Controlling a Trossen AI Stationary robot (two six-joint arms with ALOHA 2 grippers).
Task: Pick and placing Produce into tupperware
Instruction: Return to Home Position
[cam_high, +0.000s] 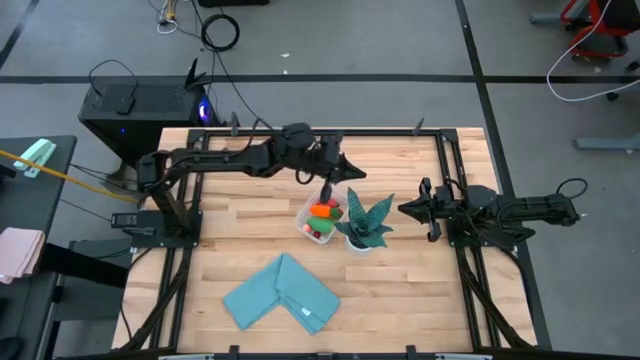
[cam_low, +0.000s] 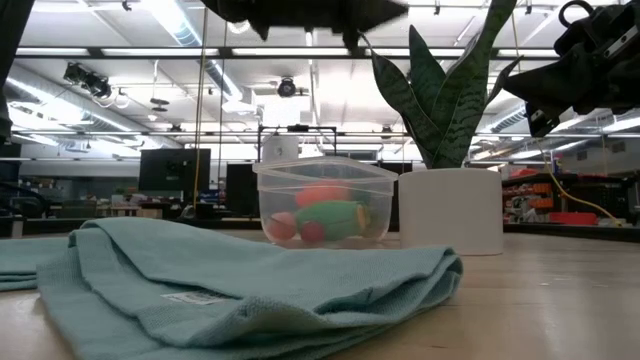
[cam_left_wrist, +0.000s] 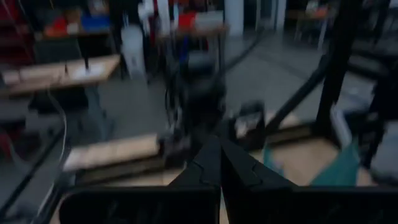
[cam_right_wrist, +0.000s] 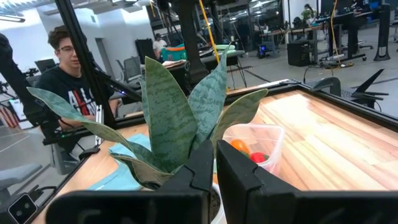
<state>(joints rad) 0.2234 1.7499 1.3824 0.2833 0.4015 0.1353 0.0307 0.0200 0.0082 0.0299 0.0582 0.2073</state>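
Observation:
The tupperware (cam_high: 322, 218) is a small clear box standing on the wooden table next to a potted plant. Inside it lie the produce: a green oval (cam_low: 335, 218), an orange piece (cam_low: 320, 192) and a red round one (cam_low: 312, 232). My left gripper (cam_high: 352, 175) hovers above and just beyond the tupperware; its fingers are shut and hold nothing (cam_left_wrist: 219, 152). My right gripper (cam_high: 402, 209) waits level at the right of the plant, pointing at it, its fingers shut on nothing (cam_right_wrist: 214, 158). The right wrist view shows the tupperware (cam_right_wrist: 255, 146) behind the plant's leaves.
The spiky plant in a white pot (cam_high: 365, 222) stands against the tupperware's right side, between it and my right gripper. A folded teal cloth (cam_high: 281, 292) lies near the table's near edge. A person (cam_right_wrist: 65, 81) sits beyond the table's near side.

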